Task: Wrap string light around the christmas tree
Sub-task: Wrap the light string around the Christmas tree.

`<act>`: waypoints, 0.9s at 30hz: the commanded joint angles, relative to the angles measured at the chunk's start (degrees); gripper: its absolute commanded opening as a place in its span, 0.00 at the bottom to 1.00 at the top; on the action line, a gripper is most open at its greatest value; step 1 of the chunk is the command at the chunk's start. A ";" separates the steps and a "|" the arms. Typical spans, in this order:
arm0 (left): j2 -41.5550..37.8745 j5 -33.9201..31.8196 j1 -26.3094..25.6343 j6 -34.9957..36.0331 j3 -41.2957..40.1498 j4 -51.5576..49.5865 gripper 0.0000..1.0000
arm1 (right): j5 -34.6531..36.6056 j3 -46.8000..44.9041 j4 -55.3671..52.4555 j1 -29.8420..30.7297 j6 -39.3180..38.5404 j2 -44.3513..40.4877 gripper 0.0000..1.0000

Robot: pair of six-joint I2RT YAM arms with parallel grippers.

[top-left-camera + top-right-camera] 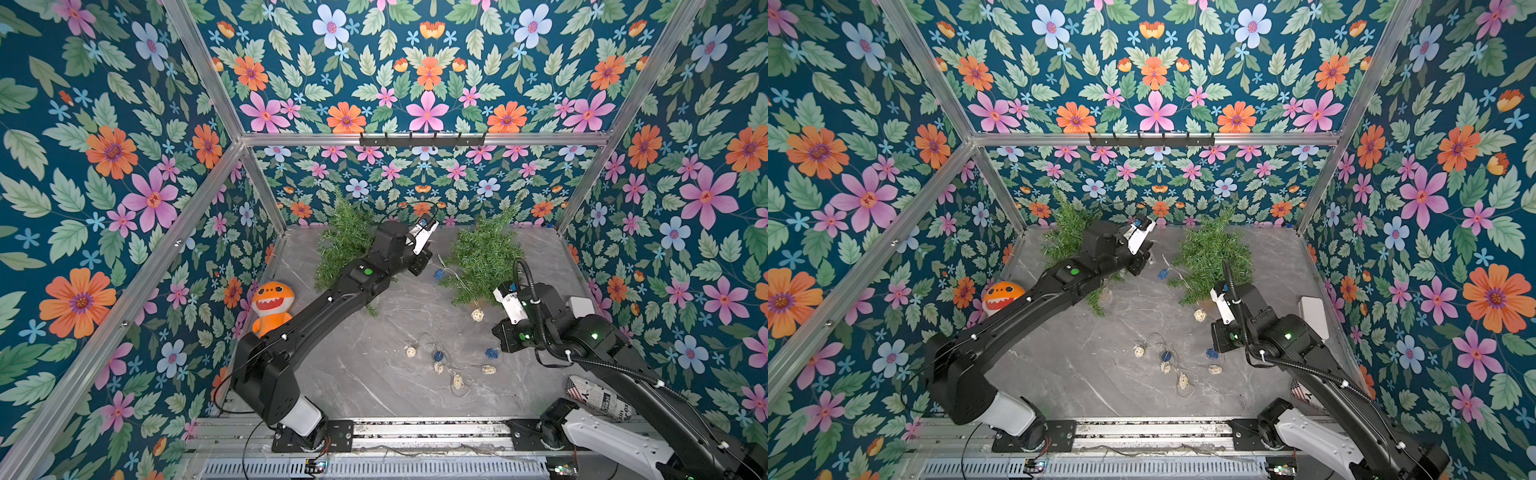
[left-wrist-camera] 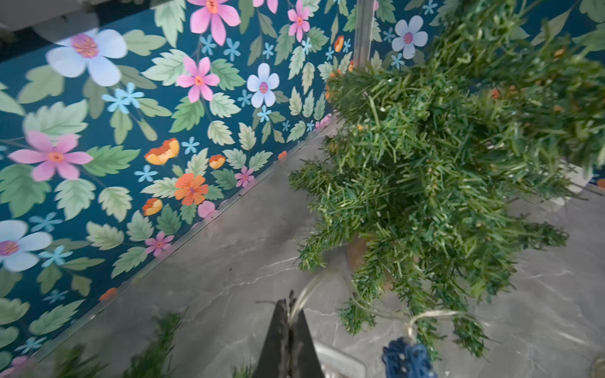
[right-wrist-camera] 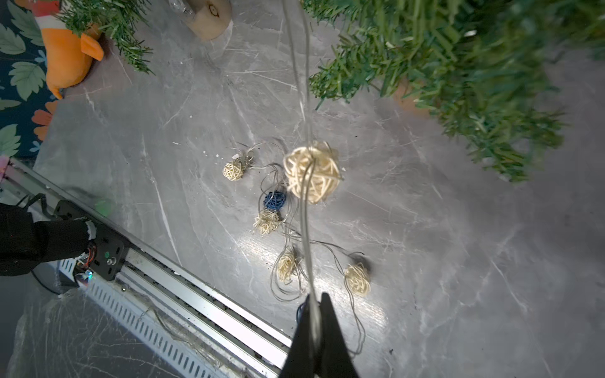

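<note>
Two small green Christmas trees stand at the back; the string light runs by the right tree. The string light is thin wire with cream and blue woven balls, mostly lying loose at the table's front middle. My left gripper is shut on the wire just left of that tree, beside a blue ball. My right gripper is shut on the wire in front of the tree. A cream ball hangs on the taut stretch above the table.
The other tree stands back left, partly behind my left arm. An orange plush toy sits by the left wall. A printed roll and a white box lie by the right wall. A metal rail edges the front.
</note>
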 commanded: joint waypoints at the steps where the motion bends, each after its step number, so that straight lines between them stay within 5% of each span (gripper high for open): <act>1: 3.64 1.33 0.75 2.12 2.19 2.83 0.00 | -2.68 -1.25 5.33 0.06 1.27 0.79 0.00; 19: 28.68 10.17 1.41 6.54 24.76 5.07 0.00 | -4.21 -5.36 14.78 -2.81 3.57 4.12 0.00; 27: 31.18 15.41 1.08 2.22 25.46 7.25 0.00 | -3.69 -8.06 17.09 -5.25 4.95 3.15 0.00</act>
